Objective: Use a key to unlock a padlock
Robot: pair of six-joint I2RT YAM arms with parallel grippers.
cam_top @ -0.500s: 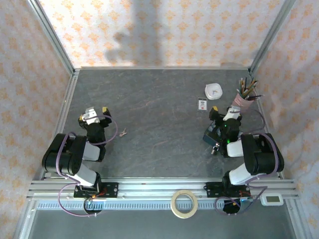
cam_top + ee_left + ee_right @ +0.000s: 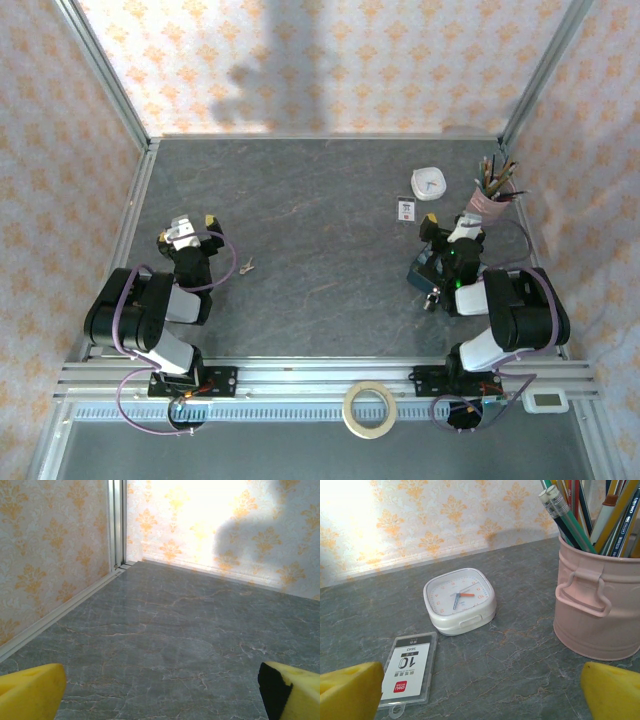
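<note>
Top external view, from the near edge: a roll of tape (image 2: pixel 369 408) lies on the rail between the two arm bases. A bit farther in, the key (image 2: pixel 246 266) lies flat on the grey table (image 2: pixel 320 210). It is just right of the left arm and nothing touches it. Across the table, the padlock (image 2: pixel 431 299) is a tiny grey thing at the near corner of the blue box (image 2: pixel 421 268), close by the right arm. It is too small to tell if it is locked.

The left gripper (image 2: pixel 187 230) sits a little past the key and to its left. In the left wrist view the left gripper (image 2: pixel 160 692) is spread wide, with one yellow tip at each side. It holds nothing, and bare table runs to the wall (image 2: pixel 210 525).

The right gripper (image 2: pixel 450 226) is just past the box. In the right wrist view the right gripper (image 2: pixel 480 690) is also spread wide and holds nothing. In front of it lies a white card (image 2: pixel 409 674). Behind the card sits a white clock (image 2: pixel 460 600). To the right stands a pink cup (image 2: pixel 597 615) full of pens (image 2: pixel 580 510).
</note>
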